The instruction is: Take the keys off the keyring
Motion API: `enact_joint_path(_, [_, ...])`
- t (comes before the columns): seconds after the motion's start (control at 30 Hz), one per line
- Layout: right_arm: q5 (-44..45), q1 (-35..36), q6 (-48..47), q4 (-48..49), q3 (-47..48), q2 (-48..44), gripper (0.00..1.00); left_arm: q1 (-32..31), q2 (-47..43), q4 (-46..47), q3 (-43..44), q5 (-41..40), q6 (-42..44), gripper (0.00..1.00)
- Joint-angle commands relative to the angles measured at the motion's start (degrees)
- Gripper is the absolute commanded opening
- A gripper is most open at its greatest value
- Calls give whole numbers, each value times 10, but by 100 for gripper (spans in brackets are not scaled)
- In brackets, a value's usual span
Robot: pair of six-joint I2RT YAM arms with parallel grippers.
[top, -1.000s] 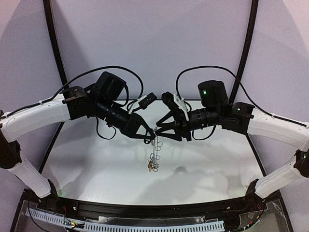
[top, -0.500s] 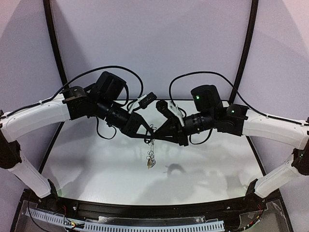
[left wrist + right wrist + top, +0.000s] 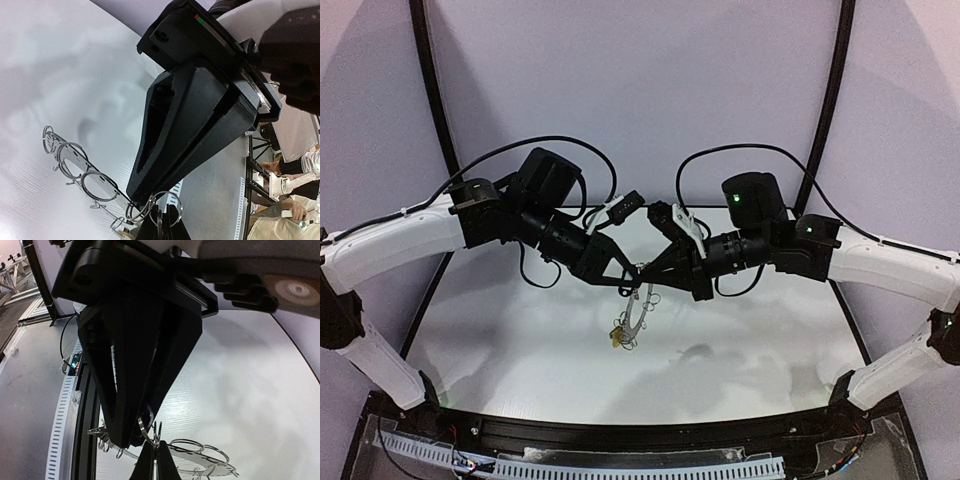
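Observation:
The keyring (image 3: 636, 312), a flat grey hoop fringed with thin wire loops, hangs tilted above the table between both grippers. My left gripper (image 3: 632, 286) is shut on its upper rim, and my right gripper (image 3: 646, 279) is shut on the same end from the opposite side, tip to tip. A small yellow-headed key (image 3: 616, 336) dangles at the ring's lower end. In the left wrist view my left gripper (image 3: 161, 220) pinches a wire loop of the keyring (image 3: 100, 186). In the right wrist view my right gripper (image 3: 154, 457) is closed on the keyring (image 3: 200, 459).
The white table (image 3: 520, 340) lies below the hanging ring. Black frame posts (image 3: 432, 100) stand at the back left and right. A dark rail with a cable duct (image 3: 640, 462) runs along the near edge.
My right gripper has closed on the keyring's top beside the left gripper. The ring, which hung straight down, now tilts with its lower end swung left and up.

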Motion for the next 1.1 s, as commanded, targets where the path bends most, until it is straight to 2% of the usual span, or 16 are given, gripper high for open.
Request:
enact_joint_path(0.0, [-11, 8, 0, 13, 3, -9, 0, 0, -9, 24, 0, -1, -5, 1])
enact_joint_path(0.23, [-7, 8, 18, 51, -17, -41, 0, 0, -22, 37, -34, -14, 1, 1])
enact_joint_path(0.43, [-28, 8, 8, 39, -22, -78, 0, 1, -45, 65, -89, -60, 7, 1])
enact_joint_path(0.7, [-51, 8, -22, -25, 4, -86, 0, 2, -41, 65, -111, -100, 18, 3])
enact_joint_path(0.77, [-48, 8, -25, -34, 7, -87, 0, 3, -38, 65, -112, -101, 19, 18])
enact_joint_path(0.83, [-34, 8, -30, -49, 11, -86, 0, 5, -32, 62, -105, -85, 18, 46])
enact_joint_path(0.9, [-23, 8, -34, -60, 14, -84, 0, 5, -33, 62, -102, -74, 19, 55])
enact_joint_path(0.93, [-20, 8, -37, -67, 16, -84, 0, 5, -38, 60, -101, -75, 21, 64])
enact_joint_path(1.07, [-22, 8, -46, -89, 25, -85, 0, 5, -57, 51, -97, -109, 30, 81])
